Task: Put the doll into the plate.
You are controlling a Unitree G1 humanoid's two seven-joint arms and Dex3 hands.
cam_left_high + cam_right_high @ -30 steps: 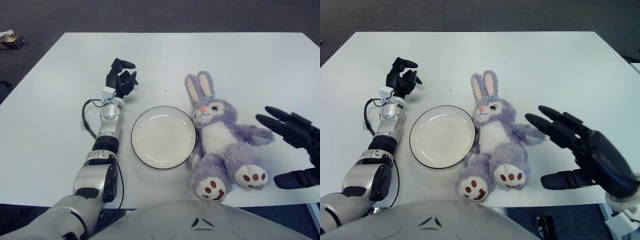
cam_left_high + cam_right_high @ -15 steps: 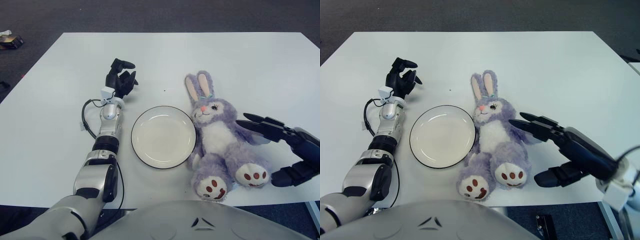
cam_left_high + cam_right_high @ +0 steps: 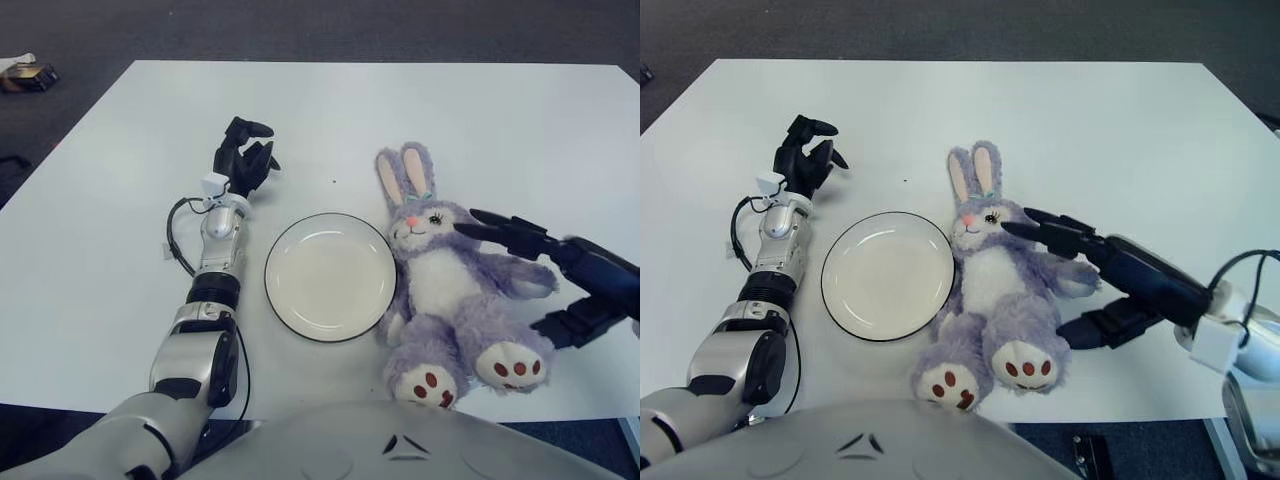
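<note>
Right hand (image 3: 1095, 275) with fingers spread over the doll (image 3: 995, 290), gripping nothing. Plate (image 3: 888, 274) just left. Left hand (image 3: 805, 160) curled, far-left.

Head stereo pair, down at table (image 3: 120, 270)

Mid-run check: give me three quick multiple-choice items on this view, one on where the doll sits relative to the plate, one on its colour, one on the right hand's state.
1. Where is the rabbit doll?
A. Inside the plate
B. On the table beside the plate, on the robot's right
C. Left of the plate

2. What colour is its fur?
A. Purple and white
B. Green
C. Red

3. What is the right hand doing?
A. Gripping the plate
B. Fingers spread, reaching over the doll's chest
C. Lifting the doll

Answers: 1 B, the white plate holds nothing; 2 A, purple fur, white belly; 3 B, fingers extended, doll lying flat. The left hand shows beyond the plate, to its left.
</note>
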